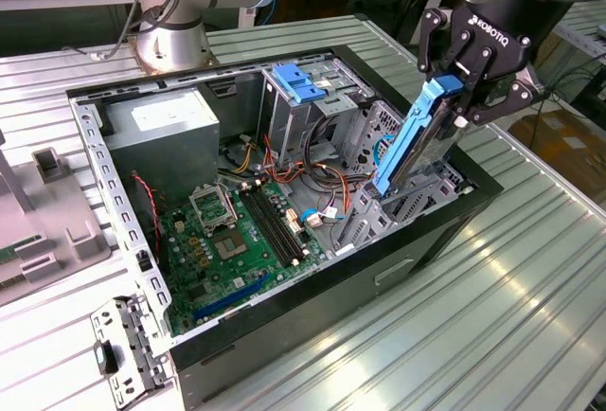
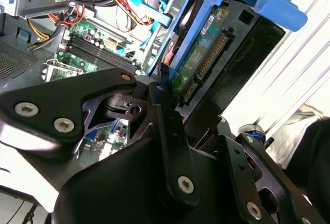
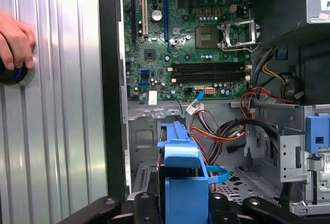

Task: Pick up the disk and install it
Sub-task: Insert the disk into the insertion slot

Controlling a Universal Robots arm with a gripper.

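Note:
My gripper (image 1: 454, 98) is shut on the disk (image 1: 409, 146), a hard drive clipped in a blue plastic carrier. The disk hangs tilted, its lower end reaching down into the metal drive bay (image 1: 383, 217) at the exterior view's right end of the open computer case (image 1: 312, 307). In the second wrist view the disk (image 2: 203, 53) shows its green circuit board and connector edge, with a black finger (image 2: 167, 115) against it. The first wrist view looks along the blue carrier (image 3: 180, 157) from between the fingers, over the case floor.
The motherboard (image 1: 237, 241), power supply (image 1: 161, 127) and loose cables (image 1: 322, 179) lie inside the case. A blue bracket (image 1: 298, 80) sits atop the rear drive cage. The arm's base (image 1: 175, 42) stands behind. A person's hand (image 3: 15, 41) rests on the slatted table beside the case.

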